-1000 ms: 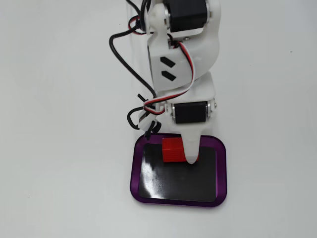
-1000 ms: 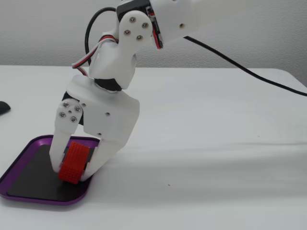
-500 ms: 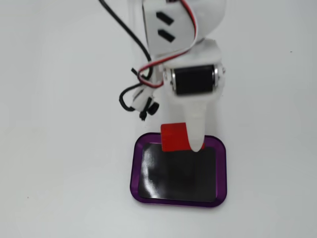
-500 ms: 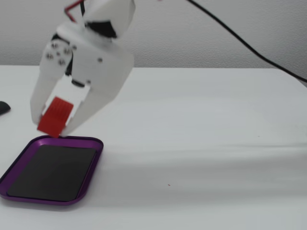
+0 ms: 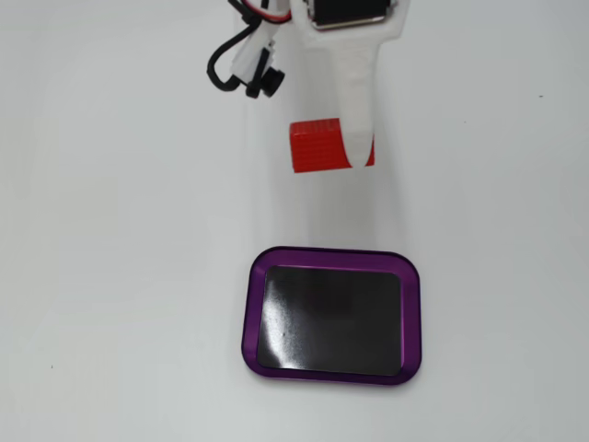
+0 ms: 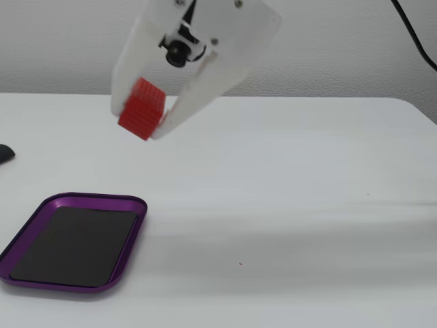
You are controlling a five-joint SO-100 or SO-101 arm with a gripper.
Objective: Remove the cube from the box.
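The red cube (image 5: 317,147) is held in my white gripper (image 5: 354,152), which is shut on it. In a fixed view the cube (image 6: 142,108) hangs in the air between the white fingers of the gripper (image 6: 140,121), well above the table and up and to the right of the box. The box (image 5: 331,314) is a shallow tray with a purple rim and a shiny black bottom. It lies flat on the white table with nothing in it. In a fixed view the box (image 6: 75,244) lies at the lower left.
Black and red cables (image 5: 241,57) hang from the arm near the top of a fixed view. A dark object (image 6: 5,153) sits at the left edge of a fixed view. A black cable (image 6: 413,37) runs down the wall at the top right.
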